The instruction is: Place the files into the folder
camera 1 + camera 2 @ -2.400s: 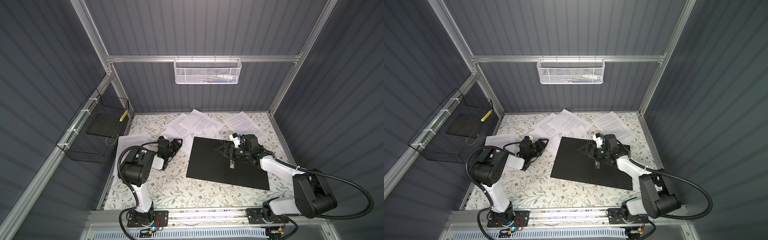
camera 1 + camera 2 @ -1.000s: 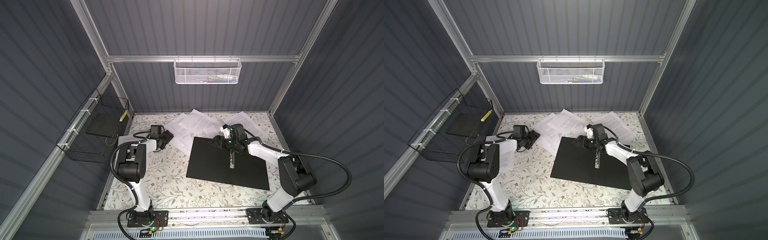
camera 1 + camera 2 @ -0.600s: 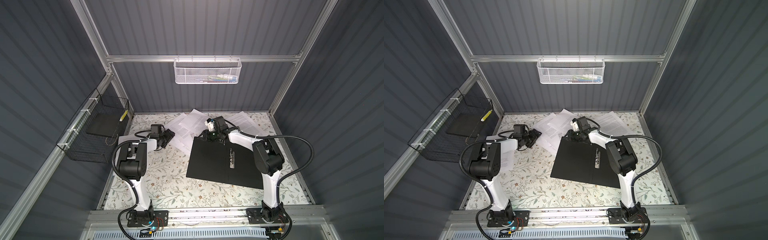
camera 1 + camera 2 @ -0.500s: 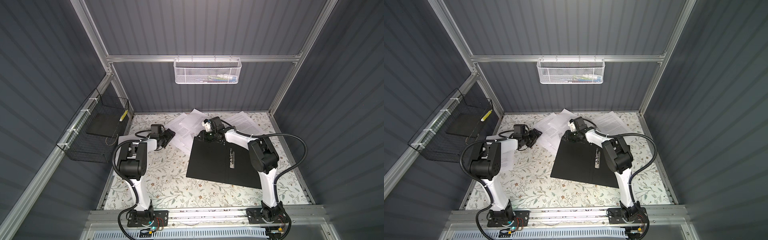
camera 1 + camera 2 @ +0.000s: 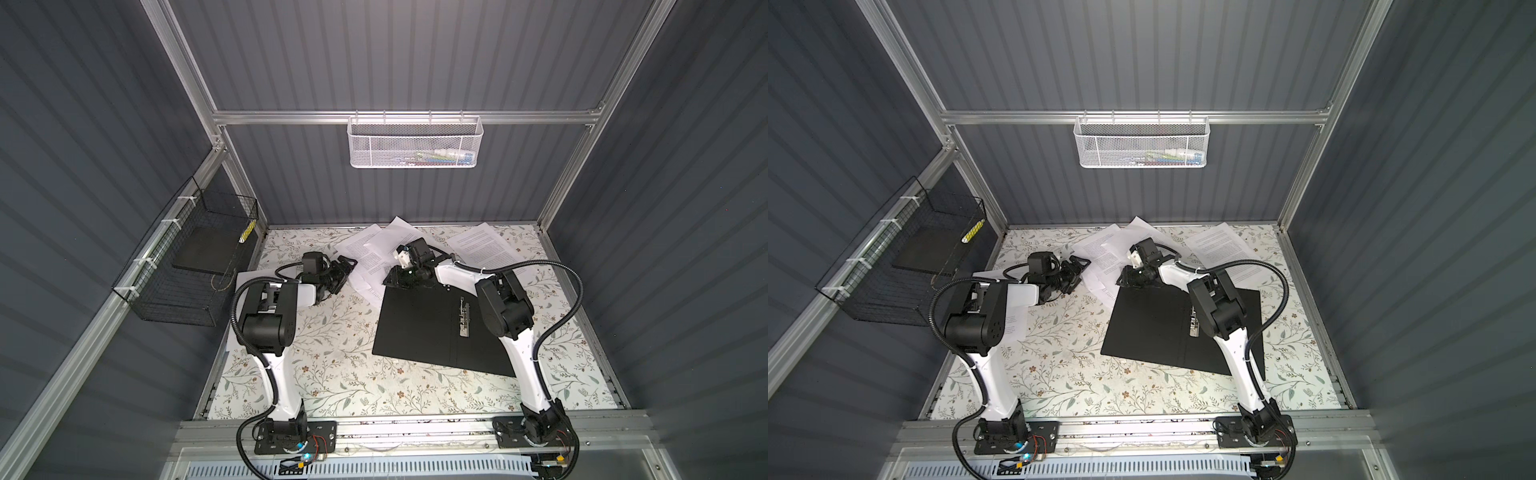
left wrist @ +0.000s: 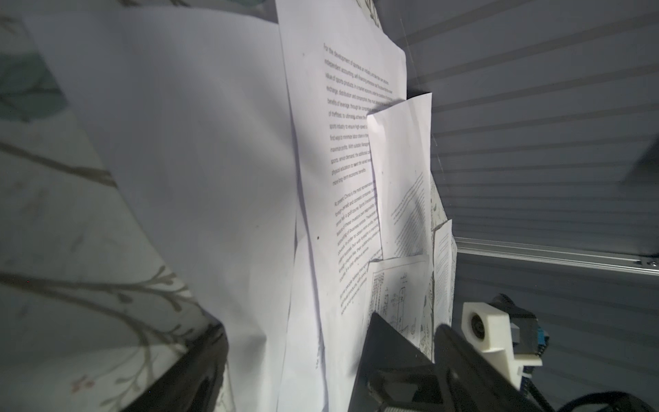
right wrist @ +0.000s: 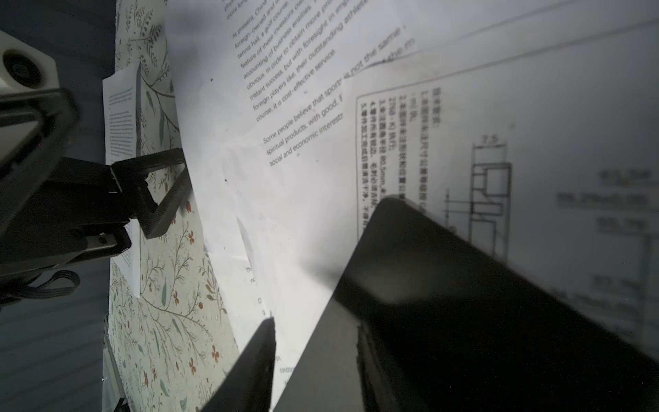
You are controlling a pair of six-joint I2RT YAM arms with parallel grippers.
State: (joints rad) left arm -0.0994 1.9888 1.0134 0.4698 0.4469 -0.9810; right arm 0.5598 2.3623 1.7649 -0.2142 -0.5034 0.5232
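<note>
Fingers (image 7: pixel 163 208) of the left gripper (image 5: pixel 348 272) stand spread and empty. Their tips are at the edge of the files (image 5: pixel 374 255), overlapping white sheets heaped at 12 o'clock on the flowered cloth (image 5: pixel 332 365). Across the heap, the right gripper (image 5: pixel 395 279) sits at the 11 o'clock corner of the folder (image 5: pixel 419 328), jaws partly closed. One finger shows over paper with a gap beside it and the other is lost against the black, so I cannot tell whether anything is pinched. The folder lies open, black side up, from the centre towards 4 o'clock, its metal clip (image 5: pixel 463 318) bare. That corner overlaps the drawing sheet (image 7: pixel 499 125). One sheet (image 5: pixel 482 249) lies at 1 o'clock, another sheet (image 5: pixel 1014 326) at 9 o'clock under the left arm.

By my judgement, a pull on one page may drag its neighbours, and the pinned drawing could crease or tear. Flat paper may slip the jaws, or cloth may come up with it. The two grippers are near enough to knock together.

Legible print includes "Some people believe that sport is not the Same" and "cost-effective service". The drawing carries Chinese characters and what seems to be "7.5". No brand shows.
</note>
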